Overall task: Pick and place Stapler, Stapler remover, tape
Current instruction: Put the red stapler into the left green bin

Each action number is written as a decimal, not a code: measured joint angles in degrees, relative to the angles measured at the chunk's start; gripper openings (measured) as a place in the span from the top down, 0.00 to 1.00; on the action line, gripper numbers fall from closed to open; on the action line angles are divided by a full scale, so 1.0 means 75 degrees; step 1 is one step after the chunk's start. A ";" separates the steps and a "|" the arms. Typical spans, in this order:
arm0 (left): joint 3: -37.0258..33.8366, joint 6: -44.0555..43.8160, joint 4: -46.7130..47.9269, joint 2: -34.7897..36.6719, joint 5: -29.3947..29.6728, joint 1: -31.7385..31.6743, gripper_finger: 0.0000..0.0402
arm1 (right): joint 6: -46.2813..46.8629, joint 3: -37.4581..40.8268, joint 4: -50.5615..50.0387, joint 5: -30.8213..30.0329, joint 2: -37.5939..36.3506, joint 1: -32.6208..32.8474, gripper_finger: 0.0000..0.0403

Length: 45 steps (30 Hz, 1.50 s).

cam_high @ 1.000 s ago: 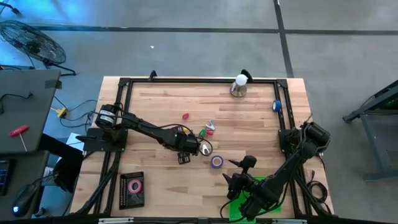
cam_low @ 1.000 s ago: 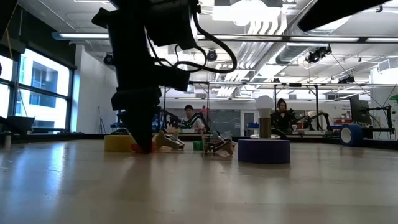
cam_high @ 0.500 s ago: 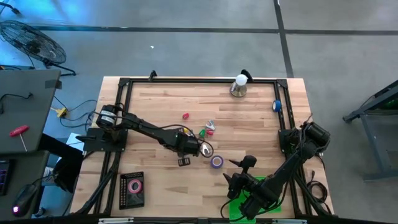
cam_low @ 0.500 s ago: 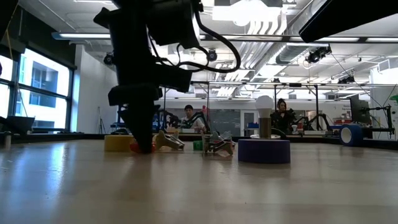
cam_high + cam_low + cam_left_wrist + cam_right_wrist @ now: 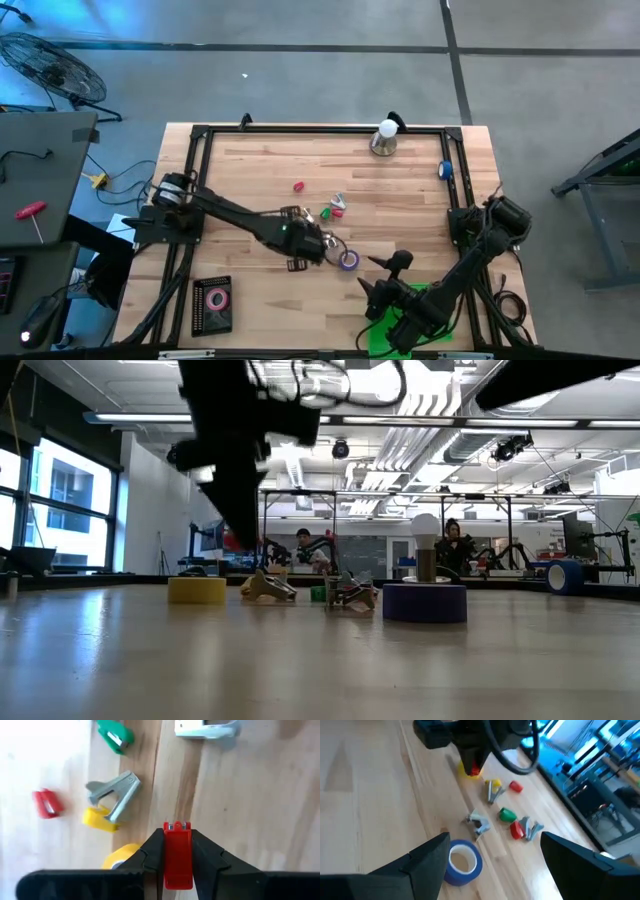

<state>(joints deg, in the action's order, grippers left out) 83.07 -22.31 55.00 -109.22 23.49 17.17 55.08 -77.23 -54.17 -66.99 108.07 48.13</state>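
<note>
My left gripper is shut on a small red stapler and hangs above the table's middle, over the yellow tape roll. The purple tape roll lies flat just to the right of it. A grey staple remover with a yellow part, a green stapler and another red piece lie on the wood farther off. My right gripper stands open near the table's near edge, with nothing between its fingers. My left gripper pinches the red stapler by its two long sides between its two fingers. The fingers point down from above and lie along the stapler, whose end sticks out just past them. In the low view the stapler hangs clear of the table.
A black tray holding a pink tape roll stands at the near left. A green patch lies under the right arm. A light bulb on a base and a blue roll stand at the far right. Black rails frame the table.
My left gripper has shut on the red stapler beside the yellow tape roll and then risen, lifting the stapler clear of the table. It has also drifted a little toward the table's right and near edges. The yellow roll has stayed where it was.
</note>
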 joint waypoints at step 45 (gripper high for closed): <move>0.1974 0.5142 -0.8213 0.0278 -0.0702 0.2518 0.85 | -0.6074 -0.0353 0.5413 -0.0365 -0.1224 0.1138 0.25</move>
<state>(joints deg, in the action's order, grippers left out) 97.87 16.26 -6.60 -107.14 18.22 36.05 9.52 -79.88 -13.57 -69.72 98.89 56.67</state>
